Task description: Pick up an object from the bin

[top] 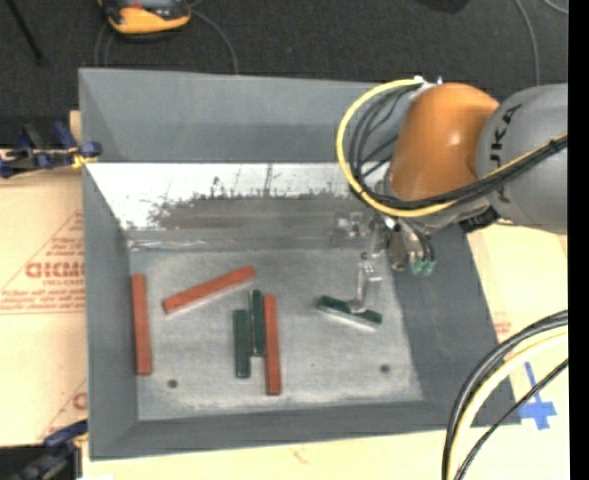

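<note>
On the right half of the bin (109,318) floor, not far from the foot of the right wall, we see a short dark green bar (334,308) lying flat and a little tilted, its left end farther back than its right. The gripper (361,302) stands straight over it, its tip down at the bar's middle and seemingly touching it. We cannot tell whether it is released or clamped on the bar. Above it the arm (534,158) comes in across the right rim, with its orange cover (439,143) and a loop of cables (359,183) hanging over the back right corner. Around the green bar the floor is bare on all sides, with open room toward the front wall, toward the back wall, and a free band to its left. Beyond that band, near the middle of the floor, we find a red bar (271,348) lying front to back, a thin green bar (258,313) against its left side, and a thicker green bar (242,346) just beside that. Behind these a slanted orange-red bar (209,290) lies with its right end near the thin green bar's far end. Well apart, another red bar (141,325) runs along the foot of the left wall, close to that edge.
</note>
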Controlling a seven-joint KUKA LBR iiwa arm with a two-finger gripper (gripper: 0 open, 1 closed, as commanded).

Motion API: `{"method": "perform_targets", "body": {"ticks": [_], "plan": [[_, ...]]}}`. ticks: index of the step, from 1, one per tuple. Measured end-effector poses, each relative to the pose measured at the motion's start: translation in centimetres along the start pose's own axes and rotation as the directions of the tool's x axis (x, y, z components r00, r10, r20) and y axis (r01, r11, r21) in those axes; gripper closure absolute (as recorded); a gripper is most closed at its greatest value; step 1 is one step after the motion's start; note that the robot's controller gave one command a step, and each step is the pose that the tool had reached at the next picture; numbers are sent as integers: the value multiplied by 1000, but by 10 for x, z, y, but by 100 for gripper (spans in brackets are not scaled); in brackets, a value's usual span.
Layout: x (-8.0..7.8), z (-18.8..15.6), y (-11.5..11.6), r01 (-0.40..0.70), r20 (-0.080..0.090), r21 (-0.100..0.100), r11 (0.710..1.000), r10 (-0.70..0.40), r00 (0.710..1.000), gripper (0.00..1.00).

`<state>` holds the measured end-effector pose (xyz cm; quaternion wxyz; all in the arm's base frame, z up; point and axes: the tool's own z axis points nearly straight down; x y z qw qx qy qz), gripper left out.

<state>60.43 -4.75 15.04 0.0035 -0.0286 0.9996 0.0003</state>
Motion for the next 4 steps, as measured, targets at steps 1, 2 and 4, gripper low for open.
{"method": "perform_targets", "body": {"ticks": [1, 2, 4], "plan": [[44, 26, -31, 108, -2, 5, 994, -108, 994, 0], [8, 78, -49, 94, 2, 1, 996, -94, 996, 100], [34, -52, -46, 143, -3, 1, 990, -143, 990, 100]]}}
